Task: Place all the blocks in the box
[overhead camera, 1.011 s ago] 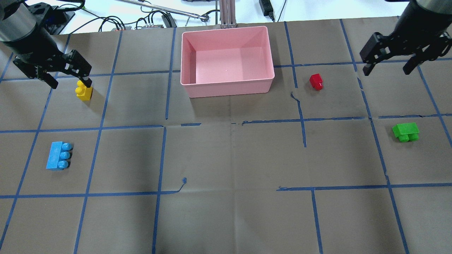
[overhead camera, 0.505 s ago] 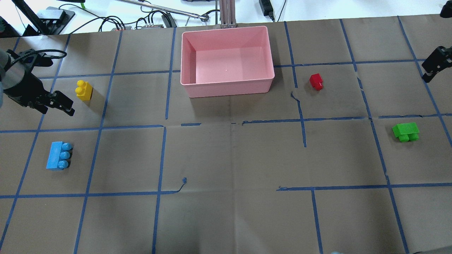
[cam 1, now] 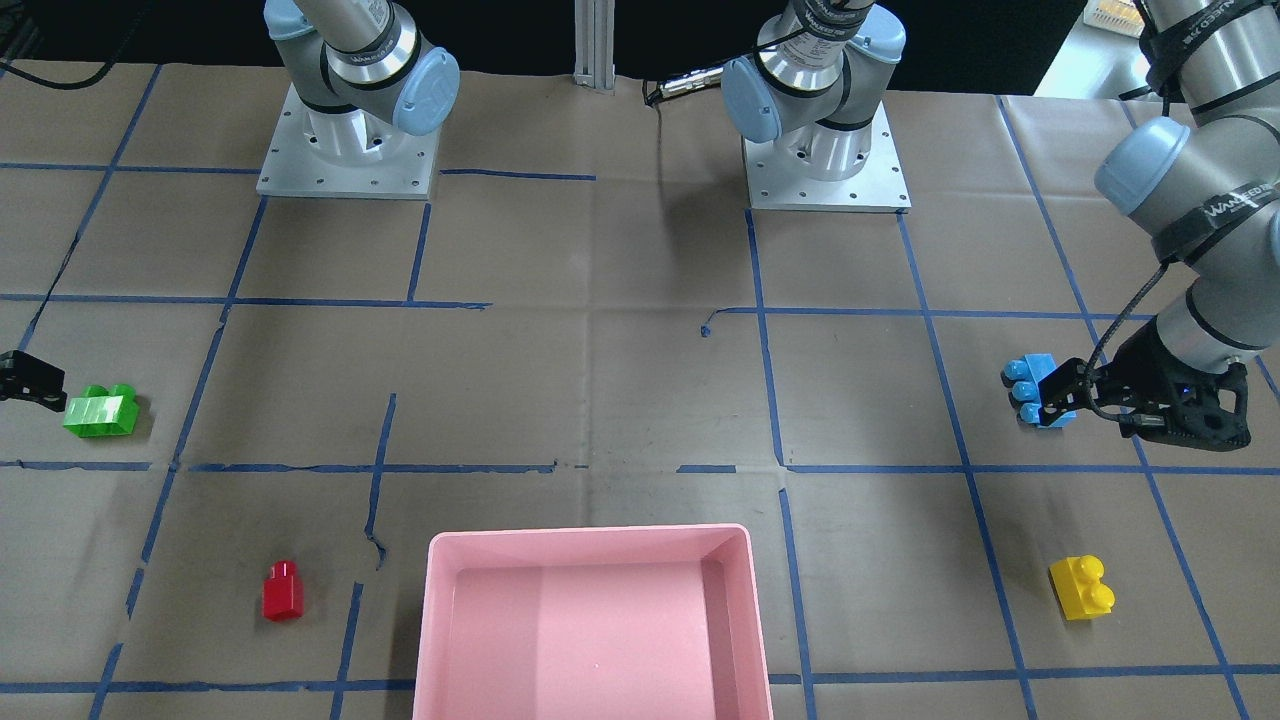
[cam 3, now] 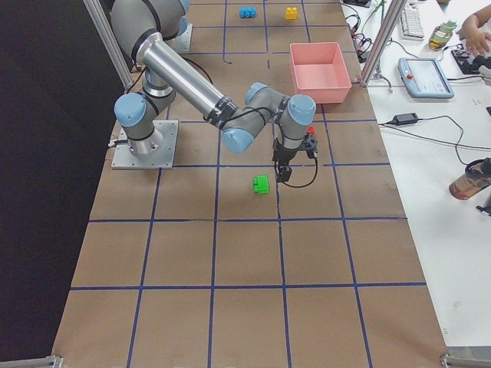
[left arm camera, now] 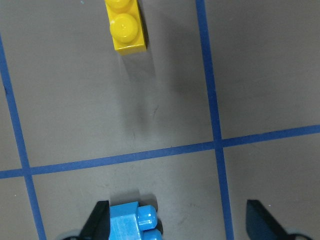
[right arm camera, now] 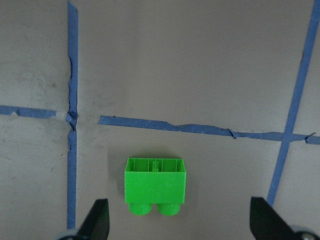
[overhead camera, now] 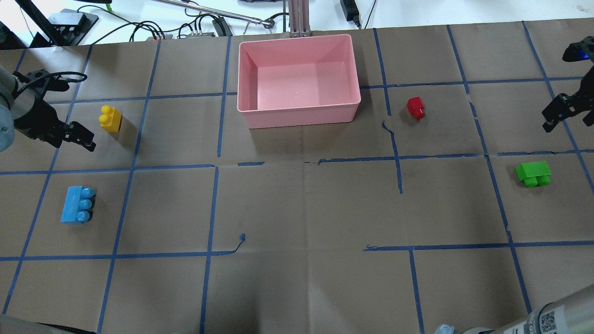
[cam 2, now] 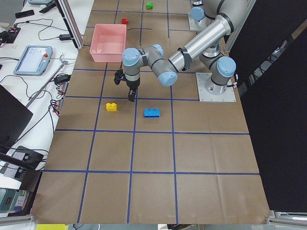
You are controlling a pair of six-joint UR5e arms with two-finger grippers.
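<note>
The pink box [overhead camera: 299,116] stands at the far middle of the table with nothing in it; it also shows in the front view [cam 1: 590,538]. The yellow block [overhead camera: 110,119] and light blue block [overhead camera: 76,205] lie at the left. The red block [overhead camera: 415,107] and green block [overhead camera: 533,173] lie at the right. My left gripper [overhead camera: 76,138] is open and empty, above the table between yellow and blue. Its wrist view shows the yellow block [left arm camera: 126,25] ahead and the blue block [left arm camera: 135,225] by one finger. My right gripper [overhead camera: 557,113] is open and empty, just beyond the green block [right arm camera: 155,186].
Blue tape lines cross the brown paper on the table [overhead camera: 306,208]. Cables and gear lie beyond the far edge [overhead camera: 195,25]. The two arm bases [cam 1: 345,150] stand on the robot's side. A pendant [cam 3: 426,77] lies on the side bench.
Both grippers have swung outward to the table's sides. The left left the yellow block and came nearer the blue one. The right moved right, then toward the green block. No block moved.
</note>
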